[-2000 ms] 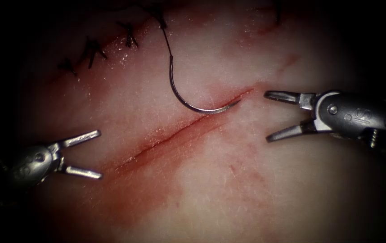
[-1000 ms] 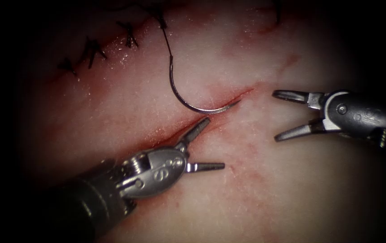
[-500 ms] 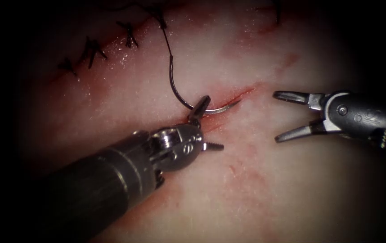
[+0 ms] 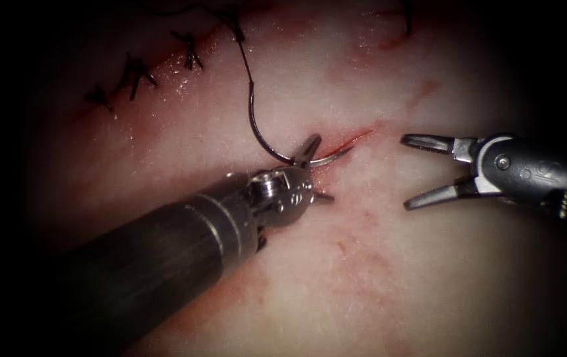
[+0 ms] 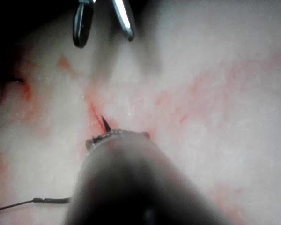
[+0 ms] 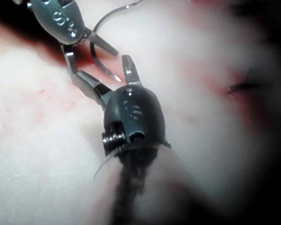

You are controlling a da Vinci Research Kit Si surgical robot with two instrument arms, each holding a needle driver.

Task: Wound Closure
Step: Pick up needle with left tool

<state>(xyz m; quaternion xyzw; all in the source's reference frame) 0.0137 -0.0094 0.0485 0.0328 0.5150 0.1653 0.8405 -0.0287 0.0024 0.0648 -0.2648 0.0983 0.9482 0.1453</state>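
Note:
The curved needle (image 4: 267,147) lies on the tissue (image 4: 376,277) just left of the cut (image 4: 356,137), its tip free at the cut's upper end. Dark thread (image 4: 244,59) runs from its blunt end up toward the stitches. My left tool (image 4: 322,168) comes in from the lower left, its jaws open and straddling the needle close to the tip; it holds nothing. The right tool (image 4: 404,172) hovers right of the cut, open and holding nothing. The needle tip (image 5: 104,123) pokes out past my left tool's head. The right tool (image 6: 103,68) faces the needle (image 6: 99,61) with spread jaws.
Several dark knotted stitches (image 4: 135,73) close an older cut at the upper left, with another stitch (image 4: 407,23) at the top right. Red fluid stains the tissue around the open cut (image 4: 336,248). The left tool's shaft (image 4: 164,258) covers the cut's lower stretch.
My left tool has moved from the lower left up along the cut to the needle, and its open jaws now straddle it near the tip. The right tool drifted slightly right, then held still.

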